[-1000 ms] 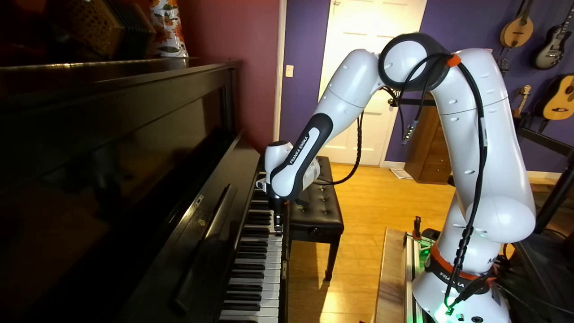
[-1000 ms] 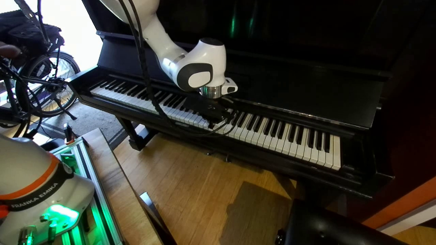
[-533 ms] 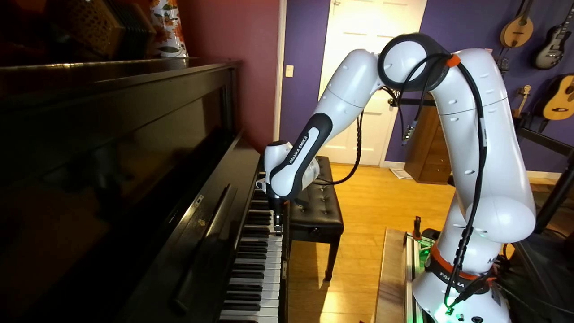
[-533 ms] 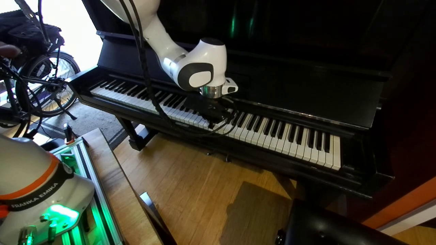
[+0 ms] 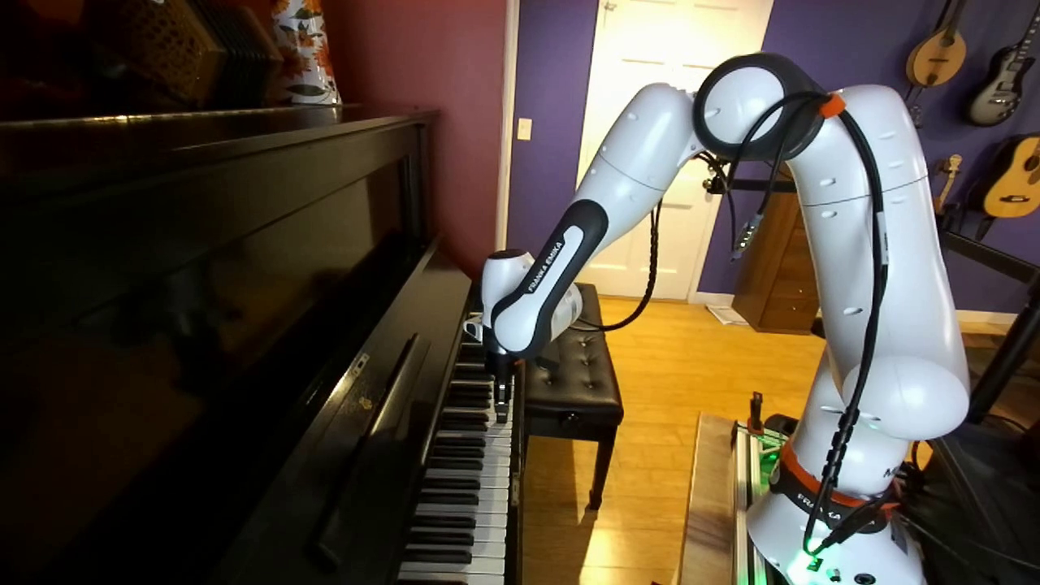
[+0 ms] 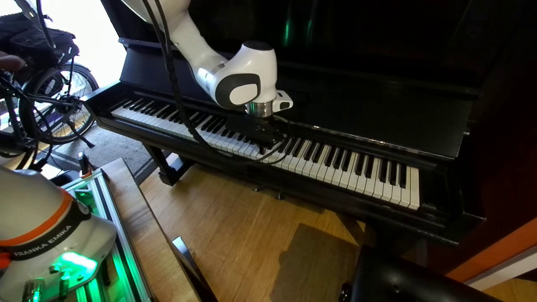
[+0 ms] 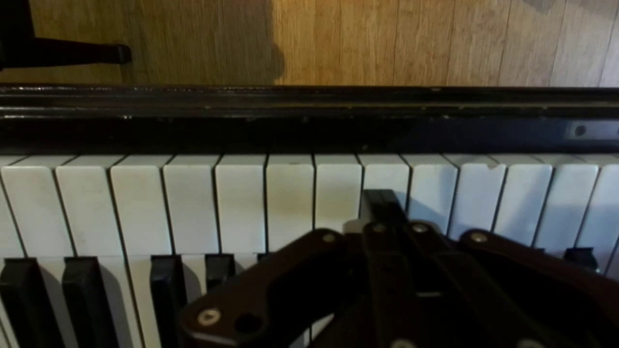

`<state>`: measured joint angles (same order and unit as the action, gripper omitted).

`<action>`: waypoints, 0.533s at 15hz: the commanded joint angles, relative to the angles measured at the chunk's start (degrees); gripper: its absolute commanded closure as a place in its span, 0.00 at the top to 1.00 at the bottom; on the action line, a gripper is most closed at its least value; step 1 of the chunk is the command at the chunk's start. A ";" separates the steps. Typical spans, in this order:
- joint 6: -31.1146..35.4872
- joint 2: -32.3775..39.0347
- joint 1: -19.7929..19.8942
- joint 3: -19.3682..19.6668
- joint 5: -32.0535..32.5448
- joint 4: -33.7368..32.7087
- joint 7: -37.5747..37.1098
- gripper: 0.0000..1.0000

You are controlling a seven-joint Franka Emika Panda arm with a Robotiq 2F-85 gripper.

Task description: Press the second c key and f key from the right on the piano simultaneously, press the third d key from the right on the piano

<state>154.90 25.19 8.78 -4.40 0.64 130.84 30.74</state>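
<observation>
Pincer (image 7: 380,197) x1, closed w/ tips together, 1 piano (image 6: 319,111), its white keys (image 7: 290,208) directly under tips, contact unclear, piano across flr (image 6: 235,214) from edge of 1 wooden bench (image 5: 708,487), 1 padded stool (image 5: 575,366) near piano

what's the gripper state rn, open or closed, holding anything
Gripper: closed, nothing visibly held, over the white piano keys.

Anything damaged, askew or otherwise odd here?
In the wrist view, a white key right of the tool looks chipped: a small notch breaks its otherwise straight front edge. Nothing looks spilled or askew.
</observation>
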 commanded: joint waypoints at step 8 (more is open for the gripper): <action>6.71 -23.70 2.77 -4.91 -11.05 19.35 12.16 0.34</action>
<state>160.19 8.93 12.27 -9.43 -6.27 143.84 38.69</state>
